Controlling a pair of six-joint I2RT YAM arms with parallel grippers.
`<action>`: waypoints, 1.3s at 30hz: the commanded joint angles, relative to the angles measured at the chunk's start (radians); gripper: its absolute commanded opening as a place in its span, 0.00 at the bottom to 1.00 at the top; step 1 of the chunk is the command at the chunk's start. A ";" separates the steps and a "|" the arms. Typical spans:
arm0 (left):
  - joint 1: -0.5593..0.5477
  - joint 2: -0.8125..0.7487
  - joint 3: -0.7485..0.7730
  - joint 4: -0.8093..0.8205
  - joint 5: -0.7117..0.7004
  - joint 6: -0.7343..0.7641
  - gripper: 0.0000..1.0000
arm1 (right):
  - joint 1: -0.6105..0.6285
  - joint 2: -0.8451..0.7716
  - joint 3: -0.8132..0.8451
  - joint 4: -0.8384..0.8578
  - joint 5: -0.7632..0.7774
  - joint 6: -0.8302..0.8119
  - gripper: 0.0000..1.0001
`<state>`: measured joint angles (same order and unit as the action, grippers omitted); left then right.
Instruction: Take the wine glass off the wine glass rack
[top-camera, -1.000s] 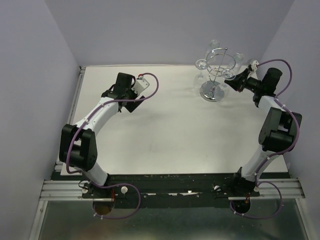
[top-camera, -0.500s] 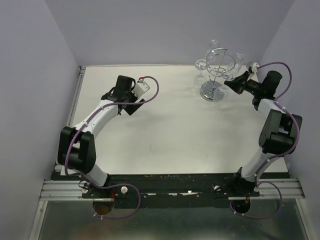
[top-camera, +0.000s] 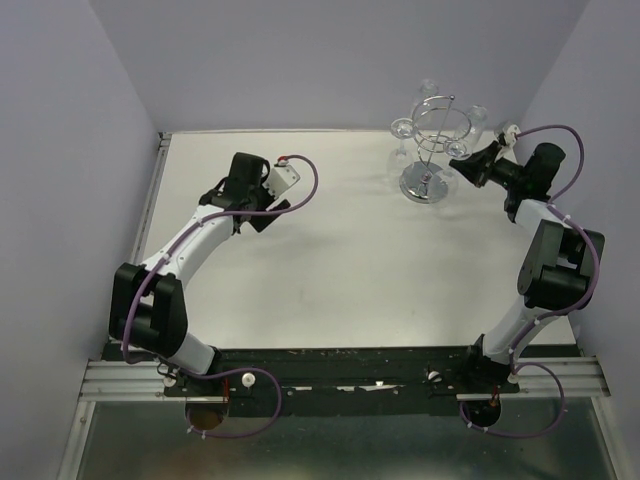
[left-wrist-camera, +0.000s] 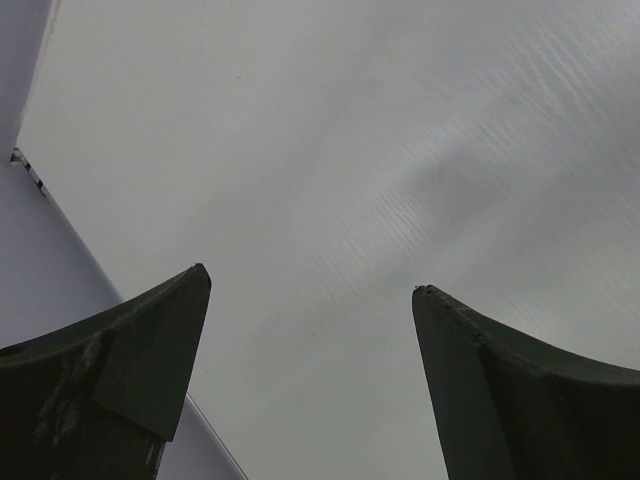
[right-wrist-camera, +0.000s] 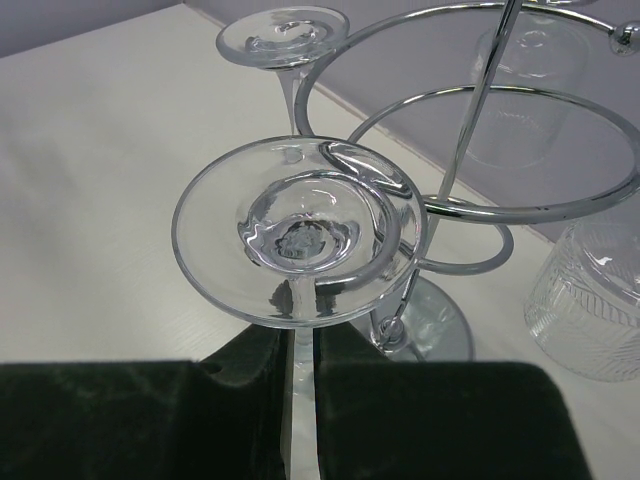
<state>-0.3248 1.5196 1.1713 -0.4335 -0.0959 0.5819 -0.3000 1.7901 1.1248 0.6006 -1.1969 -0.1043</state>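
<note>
The wine glass (right-wrist-camera: 300, 235) hangs upside down from an outer loop on the right side of the wine glass rack (top-camera: 428, 185), which stands at the far right of the table (top-camera: 330, 260). Its round foot rests on the wire and its stem drops straight down into the right gripper (right-wrist-camera: 298, 362). The jaws are drawn in close on either side of the stem and appear to pinch it.

To do this step well, I would ease the glass up only enough to take its weight off the wire. Then draw the stem out sideways through the loop's open end, away from the central post, keeping the glass plumb so the foot does not catch the small ball tip. Go slowly: a second glass (right-wrist-camera: 283, 37) hangs just beyond, a patterned bowl (right-wrist-camera: 590, 290) sits close on the right, and the light rack could tip.

The left gripper (left-wrist-camera: 310, 285) is spread wide and empty over bare table, well apart on the left.
</note>
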 joint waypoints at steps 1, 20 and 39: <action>-0.007 -0.047 -0.030 0.012 -0.016 0.018 0.99 | 0.004 -0.043 0.036 0.088 0.011 0.023 0.01; -0.007 -0.085 -0.101 0.070 0.015 0.004 0.99 | 0.004 -0.132 0.033 -0.002 0.042 -0.015 0.01; -0.007 -0.160 -0.159 0.087 0.081 -0.043 0.99 | 0.002 -0.276 -0.062 -0.180 0.063 -0.089 0.01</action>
<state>-0.3248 1.3983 1.0306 -0.3672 -0.0643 0.5621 -0.2993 1.5761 1.0725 0.4595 -1.1530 -0.1574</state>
